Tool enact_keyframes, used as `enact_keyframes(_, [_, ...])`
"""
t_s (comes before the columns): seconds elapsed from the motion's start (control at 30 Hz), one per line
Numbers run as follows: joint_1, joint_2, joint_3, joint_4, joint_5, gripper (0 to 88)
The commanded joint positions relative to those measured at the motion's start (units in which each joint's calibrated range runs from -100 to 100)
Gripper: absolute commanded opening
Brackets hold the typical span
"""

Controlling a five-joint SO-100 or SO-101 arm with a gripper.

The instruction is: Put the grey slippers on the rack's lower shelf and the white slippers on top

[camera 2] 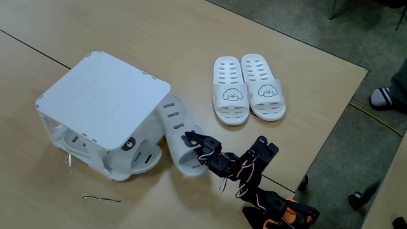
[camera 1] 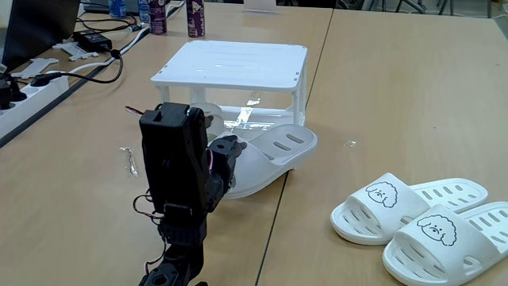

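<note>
One grey slipper (camera 1: 274, 155) (camera 2: 173, 130) is held up with its slotted heel end near the rack's (camera 1: 230, 63) (camera 2: 105, 98) open front and its strap end toward the arm. My gripper (camera 1: 228, 151) (camera 2: 193, 141) is shut on that strap end. A second grey slipper (camera 2: 143, 156) rests on the lower shelf (camera 1: 238, 119), mostly hidden under the solid top. The white slippers (camera 1: 413, 214) (camera 2: 248, 89) with dog faces sit side by side on the table, away from the rack and the gripper.
Bottles (camera 1: 175, 16), a power strip (camera 1: 32, 83) and cables (camera 1: 103, 48) crowd the far left of the table. A small bent wire (camera 1: 127, 159) (camera 2: 102, 199) lies beside the rack. A person's foot (camera 2: 389, 95) shows on the floor beyond the table edge.
</note>
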Motion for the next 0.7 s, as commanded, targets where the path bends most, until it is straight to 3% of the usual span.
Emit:
enact_keyframes(0.0, [-5.72,-1.12,0.54,-2.21,0.42,0.7])
enact_keyframes(0.43, [-5.72,-0.19,-3.25,-1.43,0.42,0.7])
enact_keyframes(0.67, [-5.56,10.16,-13.27,-1.34,0.42,0.7])
